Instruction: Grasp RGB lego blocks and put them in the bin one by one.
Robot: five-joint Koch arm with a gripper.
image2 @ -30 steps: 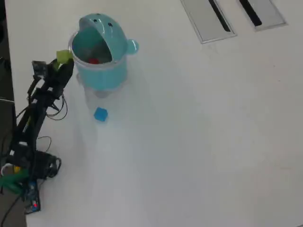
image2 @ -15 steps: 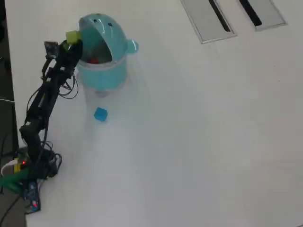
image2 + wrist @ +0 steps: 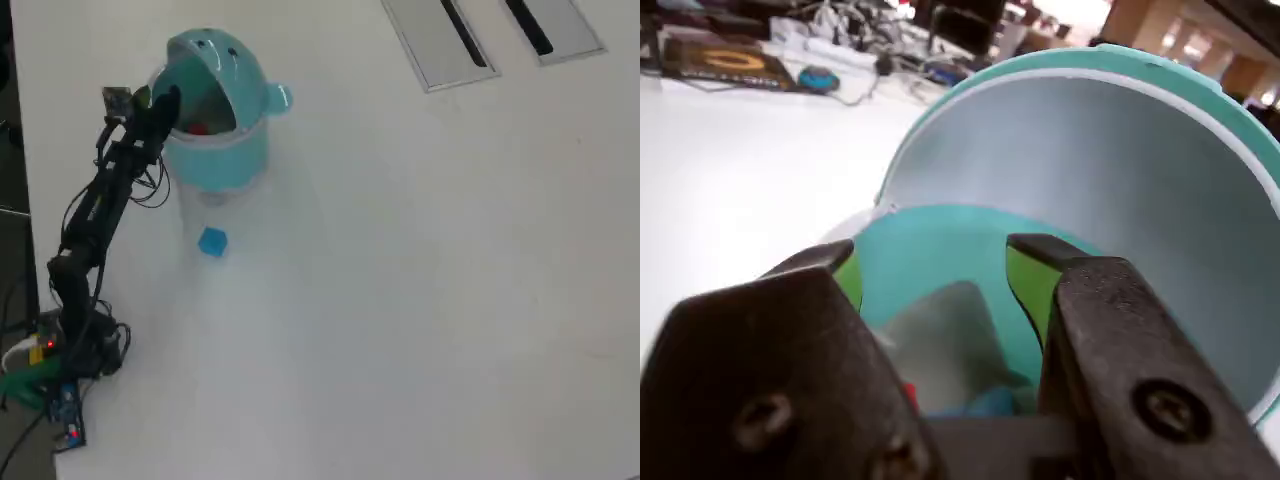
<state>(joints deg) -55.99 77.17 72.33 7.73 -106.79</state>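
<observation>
Yellow-green block gone from pincer [image 3: 930,270]; one blue block [image 3: 212,241] outside.

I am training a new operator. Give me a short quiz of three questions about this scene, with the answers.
1. True or false: the blue block lies on the table, outside the bin.
2. In the overhead view, which block shows inside the bin? A red, B blue, C none.
3. Fill in: in the wrist view the jaws of the gripper stand ___.
Key: 1 true; 2 A, the red block; 3 open.
</observation>
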